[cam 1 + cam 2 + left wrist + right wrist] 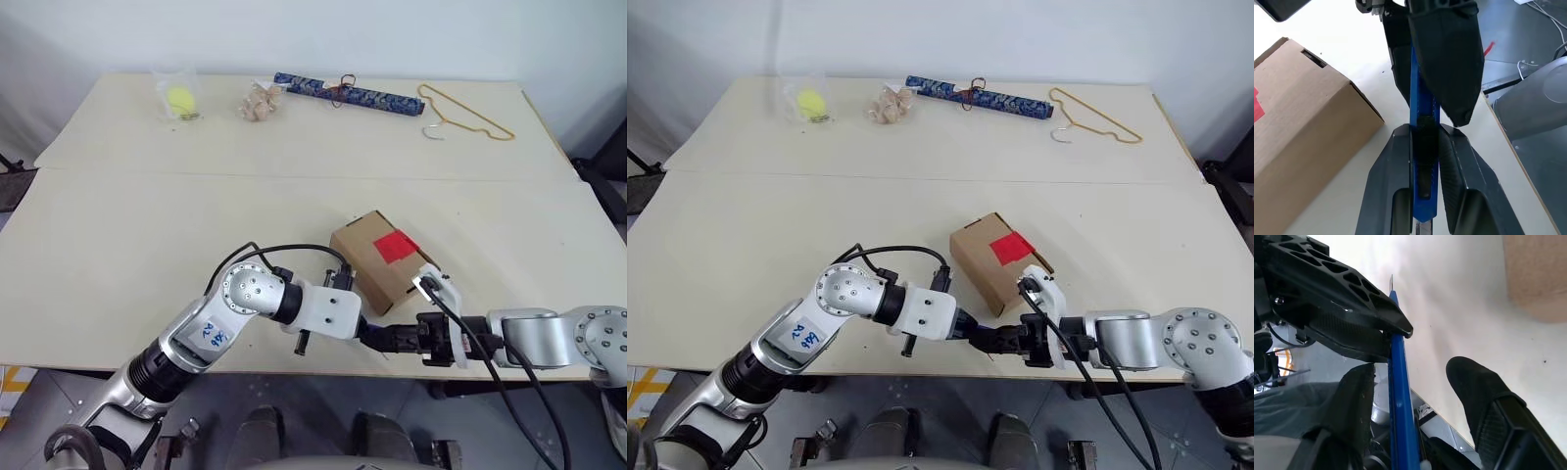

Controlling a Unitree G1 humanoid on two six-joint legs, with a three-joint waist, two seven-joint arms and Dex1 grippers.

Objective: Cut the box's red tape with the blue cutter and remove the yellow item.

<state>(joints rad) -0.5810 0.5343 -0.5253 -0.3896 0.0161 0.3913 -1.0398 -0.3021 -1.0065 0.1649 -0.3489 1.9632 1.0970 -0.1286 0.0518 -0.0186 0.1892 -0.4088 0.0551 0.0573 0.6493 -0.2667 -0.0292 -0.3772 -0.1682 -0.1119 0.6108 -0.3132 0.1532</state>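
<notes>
From the head camera you see the box [380, 259] near the table's [147, 245] front edge, red tape [397, 245] on its lid, both grippers meeting just in front of it. In your left wrist view the left gripper [1425, 147] is clamped on the blue cutter [1422, 117], box beside it. In your right wrist view the right gripper [1420, 382] stands parted; one finger [1359, 396] seems to touch the cutter, the other is clear of it.
</notes>
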